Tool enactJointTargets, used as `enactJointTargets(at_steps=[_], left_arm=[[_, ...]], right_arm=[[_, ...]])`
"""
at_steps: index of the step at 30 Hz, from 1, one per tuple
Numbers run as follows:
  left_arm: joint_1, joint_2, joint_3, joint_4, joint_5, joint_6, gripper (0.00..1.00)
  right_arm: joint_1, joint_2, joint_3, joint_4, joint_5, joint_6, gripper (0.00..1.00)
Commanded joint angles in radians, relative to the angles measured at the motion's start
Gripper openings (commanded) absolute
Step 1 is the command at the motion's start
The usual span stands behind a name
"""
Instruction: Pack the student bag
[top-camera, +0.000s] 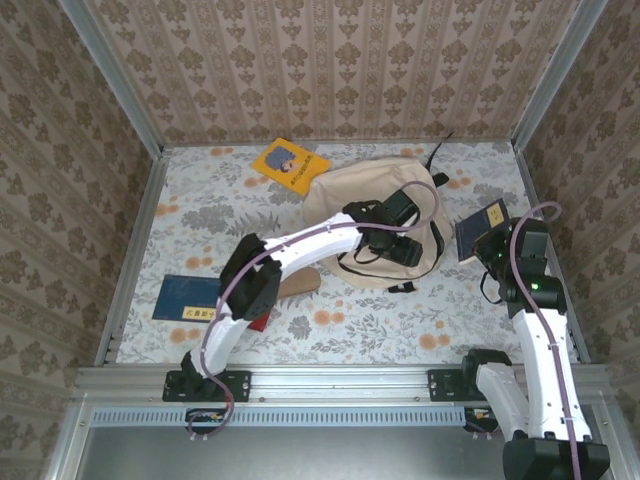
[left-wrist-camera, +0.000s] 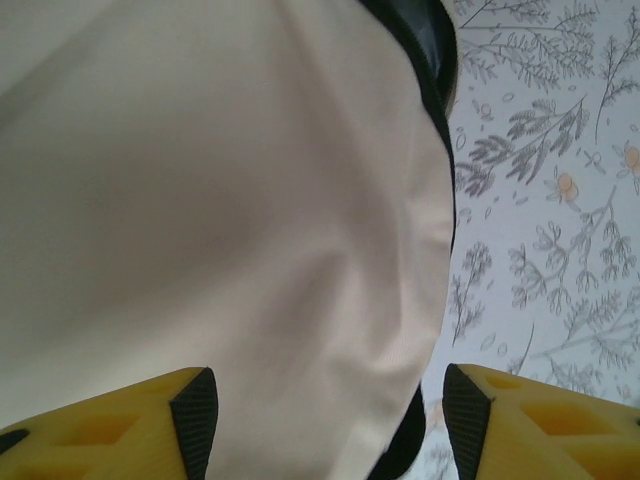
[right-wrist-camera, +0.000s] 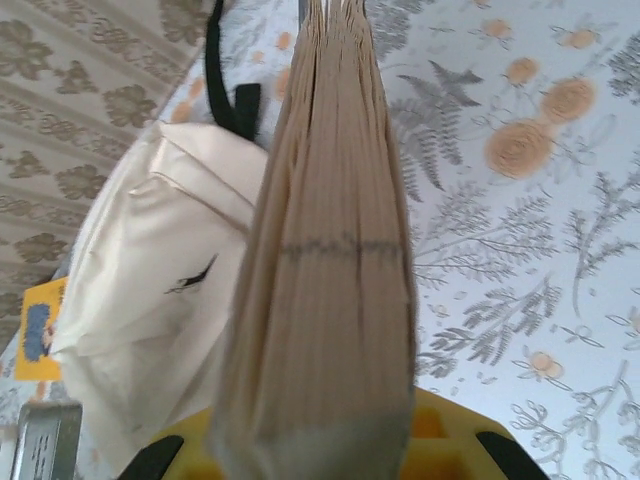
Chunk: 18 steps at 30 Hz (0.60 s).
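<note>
Floral table (top-camera: 400, 320); left pincer (left-wrist-camera: 325, 420) over student bag (left-wrist-camera: 200, 200); right pincer (right-wrist-camera: 320, 455) grips book (right-wrist-camera: 330, 250).

Matt, soft cloth student bag (left-wrist-camera: 220, 220)

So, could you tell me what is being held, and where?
The right gripper clamps a book by one end; the left gripper, open, holds nothing.

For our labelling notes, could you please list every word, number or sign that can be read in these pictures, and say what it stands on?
Nothing reads clearly.
Blue book, pale label strip at its near edge: characters too small to read.
Dark book in the right pincer, yellow label: too small to read.
Yellow book, cover picture: no legible words.
Held book's page edges: faint dark marking, blurred.
</note>
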Motion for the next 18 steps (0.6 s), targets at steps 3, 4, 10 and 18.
enactJointTargets(at_steps=[3,4,10,18], left_arm=[[-0.005,0.115,0.141,0.027,0.077,0.037,0.59],[-0.006,0.136,0.162,0.024,0.082,0.041,0.58],[-0.007,0.193,0.202,0.029,0.122,0.049,0.44],[-0.003,0.216,0.195,0.057,0.182,0.042,0.32]], right_arm=[[-0.015,-0.017,-0.041,-0.003,-0.062,-0.021,0.04],[-0.015,-0.019,-0.045,-0.003,-0.068,-0.021,0.04],[-0.018,-0.025,-0.064,-0.005,-0.082,-0.017,0.05],[-0.021,-0.037,-0.06,-0.021,-0.091,-0.018,0.05]])
